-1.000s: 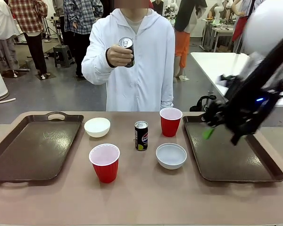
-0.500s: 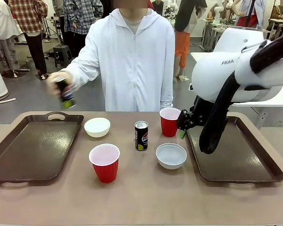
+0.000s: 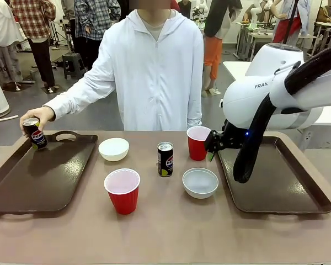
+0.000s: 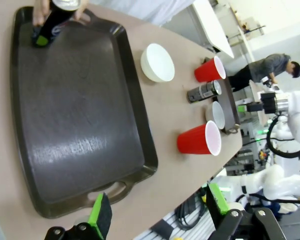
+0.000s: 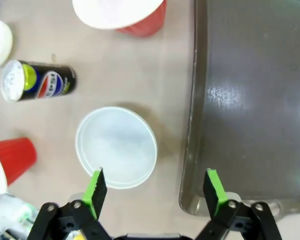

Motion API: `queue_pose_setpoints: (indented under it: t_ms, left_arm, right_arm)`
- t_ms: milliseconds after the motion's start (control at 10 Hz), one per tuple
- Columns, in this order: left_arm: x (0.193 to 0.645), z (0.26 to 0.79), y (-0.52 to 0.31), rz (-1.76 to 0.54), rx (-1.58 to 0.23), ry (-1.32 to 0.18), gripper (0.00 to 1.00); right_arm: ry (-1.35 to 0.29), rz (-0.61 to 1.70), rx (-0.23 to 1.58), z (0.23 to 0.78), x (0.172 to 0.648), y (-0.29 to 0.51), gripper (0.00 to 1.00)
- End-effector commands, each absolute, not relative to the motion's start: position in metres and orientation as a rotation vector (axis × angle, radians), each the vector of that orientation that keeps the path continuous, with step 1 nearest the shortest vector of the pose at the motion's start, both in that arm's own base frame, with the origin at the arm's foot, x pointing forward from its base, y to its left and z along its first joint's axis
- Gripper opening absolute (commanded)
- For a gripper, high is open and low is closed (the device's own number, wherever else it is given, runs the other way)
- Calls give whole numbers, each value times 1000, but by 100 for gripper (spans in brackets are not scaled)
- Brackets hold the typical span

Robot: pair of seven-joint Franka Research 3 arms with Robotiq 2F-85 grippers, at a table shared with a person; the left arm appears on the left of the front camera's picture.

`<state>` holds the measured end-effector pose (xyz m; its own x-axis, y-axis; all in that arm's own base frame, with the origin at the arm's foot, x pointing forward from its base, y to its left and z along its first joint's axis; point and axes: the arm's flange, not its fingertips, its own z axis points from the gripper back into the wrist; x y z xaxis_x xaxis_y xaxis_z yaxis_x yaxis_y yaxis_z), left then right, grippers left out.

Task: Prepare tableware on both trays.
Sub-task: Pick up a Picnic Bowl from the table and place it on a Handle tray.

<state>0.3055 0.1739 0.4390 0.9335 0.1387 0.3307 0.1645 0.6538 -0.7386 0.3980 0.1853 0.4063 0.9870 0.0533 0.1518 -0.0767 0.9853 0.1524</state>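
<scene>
Can (image 3: 34,134) grasped in the person's hand (image 3: 36,115) at the far corner of the left tray (image 3: 44,182); second can (image 3: 165,159) stands right of that tray. Left gripper (image 4: 157,212) and right gripper (image 5: 155,185) spread wide, empty

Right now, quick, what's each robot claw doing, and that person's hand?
Left gripper: open, holding nothing.
Right gripper: open, holding nothing.
Person's hand: holding a black soda can.
</scene>
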Motion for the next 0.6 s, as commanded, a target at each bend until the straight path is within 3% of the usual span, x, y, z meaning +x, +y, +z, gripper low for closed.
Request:
queue_pose_setpoints:
  t_ms: [0, 500]
  left_arm:
    - [305, 440, 176, -19, -877, -388, 100]
    - [305, 440, 176, -19, -877, -388, 100]
  right_arm:
    - [-148, 128, 134, 392, 387, 183, 100]
    - [-111, 234, 124, 349, 401, 210, 100]
